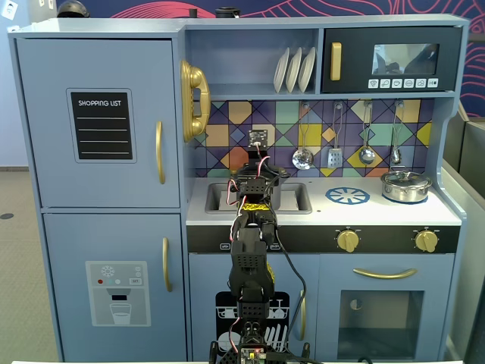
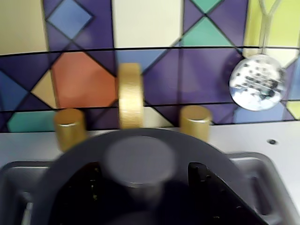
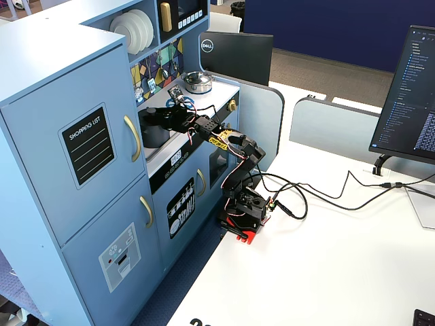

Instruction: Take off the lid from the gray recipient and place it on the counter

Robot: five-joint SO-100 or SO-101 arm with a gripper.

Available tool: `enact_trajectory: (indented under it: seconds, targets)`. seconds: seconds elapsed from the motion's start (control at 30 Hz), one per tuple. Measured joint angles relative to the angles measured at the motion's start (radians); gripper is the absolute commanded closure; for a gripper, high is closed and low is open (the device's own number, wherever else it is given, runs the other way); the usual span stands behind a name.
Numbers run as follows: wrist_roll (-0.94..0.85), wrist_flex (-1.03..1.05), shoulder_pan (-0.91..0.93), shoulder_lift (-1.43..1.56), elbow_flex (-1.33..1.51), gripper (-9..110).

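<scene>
My gripper (image 2: 140, 174) is over the sink, its black fingers (image 2: 79, 192) close on either side of the centre knob of the dark gray lid (image 2: 140, 140). The picture is blurred. In a fixed view the gripper (image 3: 151, 114) is open around the knob of the lid (image 3: 162, 115) on the gray recipient (image 3: 158, 136), which stands in the sink. In the front fixed view the arm and gripper (image 1: 258, 178) hide the lid and the recipient. The pale counter (image 1: 379, 214) stretches to the right of the sink; it also shows in the wrist view (image 2: 281, 154).
A shiny silver pot (image 1: 405, 186) with its lid stands at the counter's right end, beside the printed blue burner circle (image 1: 348, 196). The gold faucet (image 2: 130, 96) and its two gold knobs stand right behind the lid. Utensils (image 1: 303, 158) hang on the tiled back wall.
</scene>
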Motion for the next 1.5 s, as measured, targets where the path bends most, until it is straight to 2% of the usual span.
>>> enact_trajectory:
  seconds: [0.13, 0.4, 0.77, 1.2, 1.5]
  targets:
    - [0.0, 0.0, -0.011, -0.009, -0.005, 101]
    - [0.008, -0.02, -0.023, -0.014, -0.011, 101]
    - [0.005, -0.031, -0.012, -0.026, -0.173, 102]
    - [-0.006, -0.002, 0.293, 0.011, -0.173, 102]
    - [-0.006, -0.149, 0.463, -0.009, -0.011, 102]
